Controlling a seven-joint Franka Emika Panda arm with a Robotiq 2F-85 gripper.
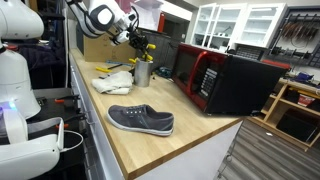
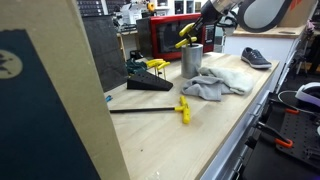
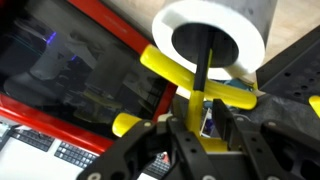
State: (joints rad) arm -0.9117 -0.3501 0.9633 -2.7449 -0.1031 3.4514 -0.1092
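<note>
gripper [image 3: 205, 115]: around tool's handle; pinching or slack, cannot tell
tool [image 3: 172, 73]: shaft already down in cup [image 3: 250, 40]
left: letting go, i judge

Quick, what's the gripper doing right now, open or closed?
Gripper: jaws straddle the handle of the yellow tool, its rod in the metal cup; clamped or loose cannot be told.

The gripper [image 2: 203, 27] hangs at 1 o'clock of the cup [image 2: 192, 60], at a yellow tool [image 2: 186, 41] over its rim; its grip cannot be told. From the cup, the cloth [image 2: 215, 82] lies at 5 o'clock, the shoe [image 2: 255, 58] at 3, the microwave [image 2: 168, 36] at 10, another yellow tool at 6.
</note>
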